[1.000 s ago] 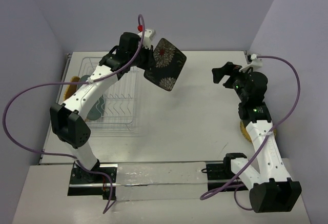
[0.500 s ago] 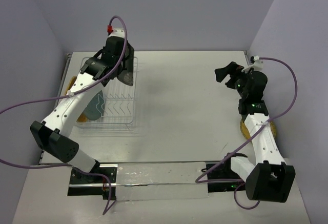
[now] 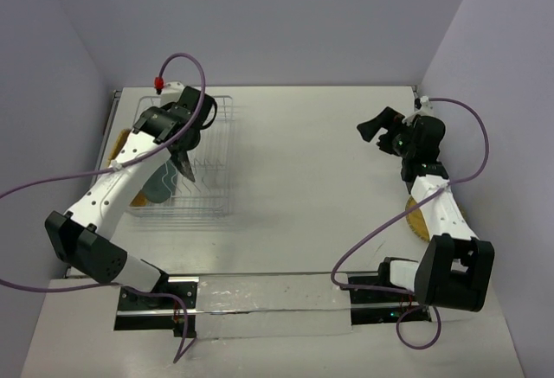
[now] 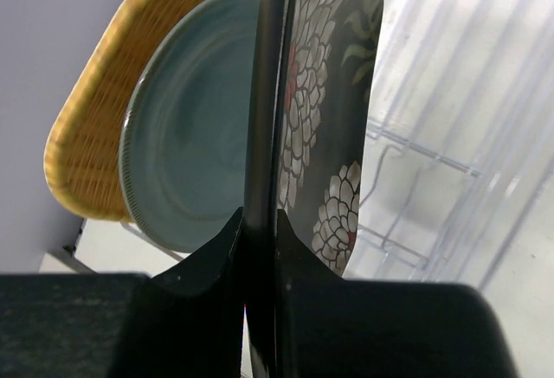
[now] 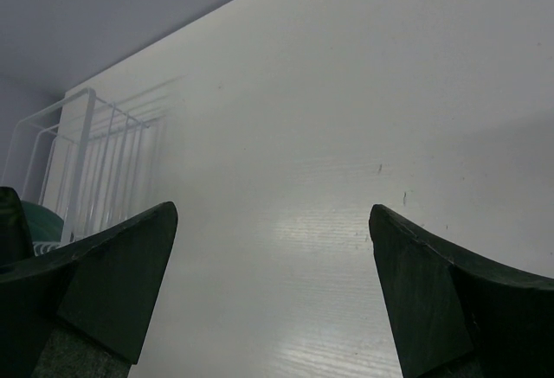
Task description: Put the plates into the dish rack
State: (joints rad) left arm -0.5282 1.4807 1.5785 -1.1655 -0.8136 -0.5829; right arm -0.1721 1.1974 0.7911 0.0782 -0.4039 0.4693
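My left gripper (image 3: 183, 149) is over the white wire dish rack (image 3: 216, 136) and shut on the edge of the black floral square plate (image 3: 187, 170), holding it on edge above the tines. In the left wrist view the gripper (image 4: 258, 218) pinches this plate (image 4: 325, 118). The round teal-grey plate (image 4: 186, 136) stands just left of it, and the woven tan plate (image 4: 91, 136) stands behind that. Both also show from above: the teal-grey plate (image 3: 156, 186) and the woven plate (image 3: 115, 149). My right gripper (image 3: 374, 129) is open and empty above the table at the right. The small yellow-tan plate (image 3: 418, 220) lies partly hidden under the right arm.
Rack wires (image 4: 415, 153) fill the space right of the black plate. The rack (image 5: 86, 162) shows far left in the right wrist view, with bare white table (image 5: 329, 179) between the open fingers. Purple cables loop beside both arms. Walls close the table's back and sides.
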